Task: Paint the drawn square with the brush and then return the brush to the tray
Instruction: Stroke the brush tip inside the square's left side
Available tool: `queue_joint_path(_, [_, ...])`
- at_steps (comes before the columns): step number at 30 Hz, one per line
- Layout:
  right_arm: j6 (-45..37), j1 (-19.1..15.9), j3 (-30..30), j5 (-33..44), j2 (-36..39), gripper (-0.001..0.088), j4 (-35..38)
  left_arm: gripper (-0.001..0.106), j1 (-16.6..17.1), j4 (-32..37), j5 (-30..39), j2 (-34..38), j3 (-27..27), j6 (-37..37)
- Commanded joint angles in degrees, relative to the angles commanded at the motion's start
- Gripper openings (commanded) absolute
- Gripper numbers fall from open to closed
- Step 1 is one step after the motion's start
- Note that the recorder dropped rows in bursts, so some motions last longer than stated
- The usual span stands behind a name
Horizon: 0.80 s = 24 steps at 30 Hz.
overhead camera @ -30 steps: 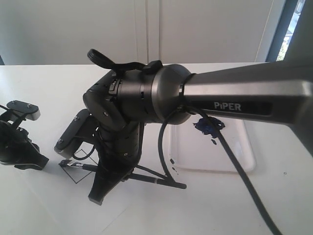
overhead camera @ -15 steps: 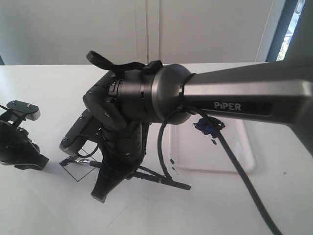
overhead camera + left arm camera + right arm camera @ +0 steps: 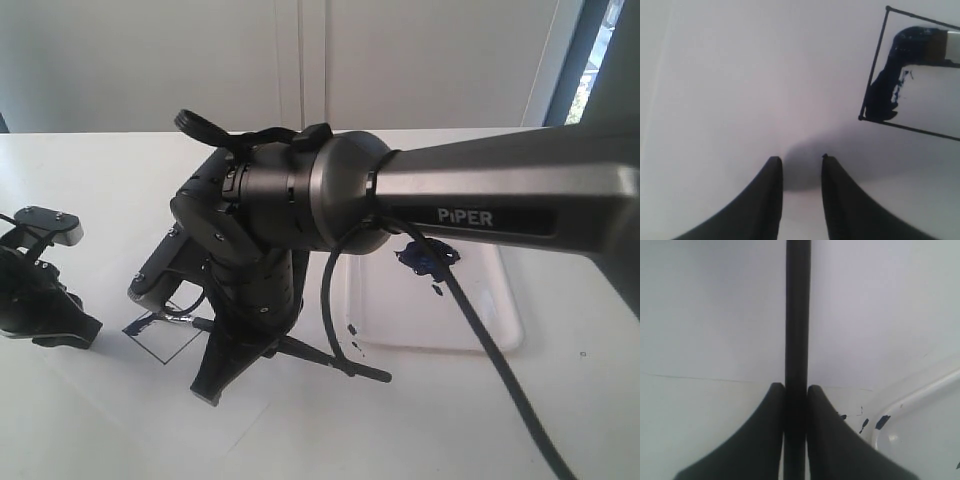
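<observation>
The drawn square (image 3: pixel 912 75) is partly smeared dark blue along one side and corner; in the exterior view the square (image 3: pixel 165 338) lies under the right arm's wrist. My right gripper (image 3: pixel 210 385) (image 3: pixel 796 386) reaches across to the left and is shut on the brush (image 3: pixel 330 361) by its black handle (image 3: pixel 798 315). The brush tip and silver ferrule (image 3: pixel 935 45) rest inside the square at its smeared corner. The white tray (image 3: pixel 480 300) with its blue paint blob (image 3: pixel 425 258) sits to the right. My left gripper (image 3: pixel 799 159) is open and empty beside the square.
The left arm (image 3: pixel 40 300) stands at the table's left edge. The right arm's long link and black cable (image 3: pixel 490 350) cross above the tray. Small blue splatters (image 3: pixel 882 421) mark the tray's corner. White paper covers the table under the square.
My right gripper has shifted slightly right and away, dragging the brush tip across the square. The left arm has not moved.
</observation>
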Motion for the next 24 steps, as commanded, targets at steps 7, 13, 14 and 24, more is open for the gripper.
queue_joint_path(7, [0.0, 0.0, 0.0, 0.0, 0.0, 0.0, 0.0, 0.034, -0.3, -1.26, 2.76, -0.21, 0.0, 0.38])
queue_joint_path(13, [0.0, 0.0, 0.0, -0.03, 0.0, 0.0, 0.12, 0.034, -2.76, -1.24, 2.26, -4.18, 0.0, 5.41])
queue_joint_path(14, [0.0, 0.0, 0.0, 0.16, 0.0, 0.0, 0.13, 0.034, -3.46, -1.1, 1.88, -5.11, 0.0, 5.55])
queue_joint_path(24, [0.0, 0.0, 0.0, 1.14, 0.0, 0.0, 0.13, 0.034, -4.48, 2.25, 1.76, -5.75, 0.1, 4.87])
